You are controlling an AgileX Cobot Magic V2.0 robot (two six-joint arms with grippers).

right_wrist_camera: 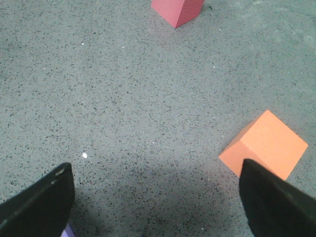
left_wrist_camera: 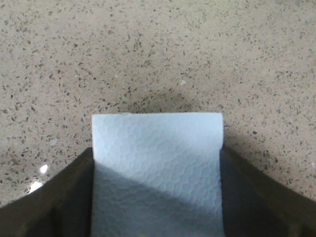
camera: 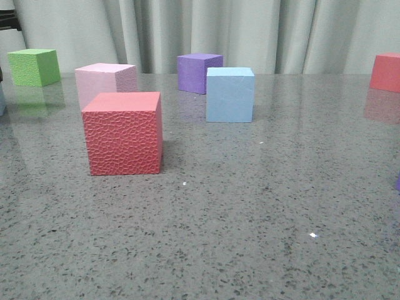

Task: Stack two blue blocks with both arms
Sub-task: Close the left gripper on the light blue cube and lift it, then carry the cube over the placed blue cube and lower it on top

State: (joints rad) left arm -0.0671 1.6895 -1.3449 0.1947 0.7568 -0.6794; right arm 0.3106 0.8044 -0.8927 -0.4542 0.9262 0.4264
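The left claw (left_wrist_camera: 157, 197) grips one blue block (left_wrist_camera: 157, 168), its dark fingers (left_wrist_camera: 64, 197) pressed against both sides, over bare speckled worktop (left_wrist_camera: 158, 49). The right claw (right_wrist_camera: 158, 197) hangs open, holding nothing; an orange cube (right_wrist_camera: 269, 143) sits just beside one fingertip (right_wrist_camera: 271, 197), a red cube (right_wrist_camera: 177, 10) well apart beyond.

In the front view the second blue block (camera: 230, 94) stands at about 12 o'clock from the worktop's middle, free on top. A purple cube (camera: 199, 72) is just behind it at 11 o'clock. At 9 o'clock a big red cube (camera: 123, 133) fronts a pink cube (camera: 105, 80); a green cube (camera: 34, 67) sits at 10 o'clock and another red cube (camera: 385, 72) at 2 o'clock.
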